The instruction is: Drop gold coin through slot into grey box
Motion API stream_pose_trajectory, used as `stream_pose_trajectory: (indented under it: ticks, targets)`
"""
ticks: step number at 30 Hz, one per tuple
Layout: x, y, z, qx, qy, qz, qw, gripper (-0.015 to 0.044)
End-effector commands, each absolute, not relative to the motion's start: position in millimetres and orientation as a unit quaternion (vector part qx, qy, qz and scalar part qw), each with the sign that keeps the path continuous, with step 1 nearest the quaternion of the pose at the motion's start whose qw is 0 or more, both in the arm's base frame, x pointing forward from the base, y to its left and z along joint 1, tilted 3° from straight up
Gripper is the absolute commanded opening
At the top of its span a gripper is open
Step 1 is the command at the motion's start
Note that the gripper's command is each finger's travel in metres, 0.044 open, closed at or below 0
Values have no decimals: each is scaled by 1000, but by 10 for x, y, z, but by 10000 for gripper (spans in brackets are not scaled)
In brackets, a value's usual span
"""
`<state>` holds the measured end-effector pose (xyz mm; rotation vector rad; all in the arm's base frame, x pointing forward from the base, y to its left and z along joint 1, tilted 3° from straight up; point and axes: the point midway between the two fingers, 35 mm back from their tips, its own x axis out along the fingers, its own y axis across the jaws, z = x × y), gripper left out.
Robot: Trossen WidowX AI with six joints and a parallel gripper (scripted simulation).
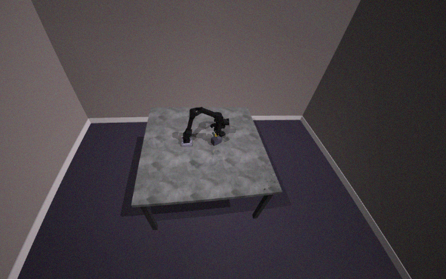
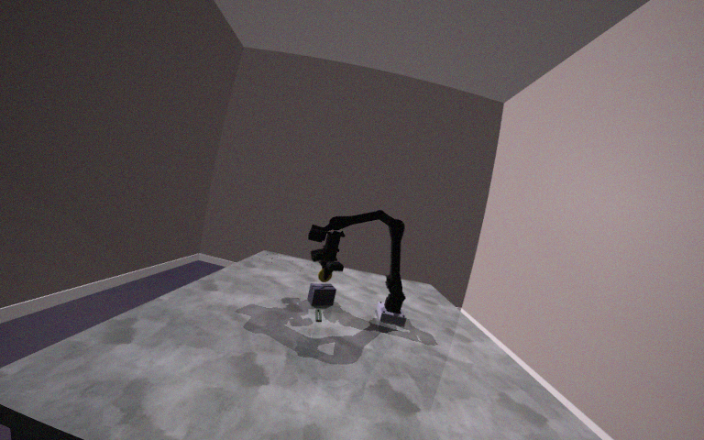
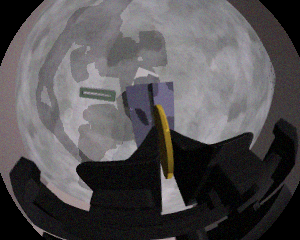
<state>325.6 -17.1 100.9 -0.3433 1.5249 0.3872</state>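
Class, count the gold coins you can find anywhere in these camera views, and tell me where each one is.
1. The gold coin is pinched on edge in the gripper, just above the grey box. The green holder stands empty. None other shows.

Place: I see a bare test room.
Evidence: plain beige walls (image 1: 190, 52), purple floor (image 1: 90, 242), one mottled grey stone-topped table (image 1: 201, 179).

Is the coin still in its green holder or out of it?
Out. The gripper holds the coin edge-on above the grey box; the green holder sits empty beside it.
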Motion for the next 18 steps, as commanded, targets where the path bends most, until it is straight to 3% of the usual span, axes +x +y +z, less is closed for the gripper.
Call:
stream_pose_trajectory:
  ticks: [1,18]
  targets:
    - [3235,-165,982,-152,685,173,692,0]
    - [3231,-166,939,-151,685,172,692,0]
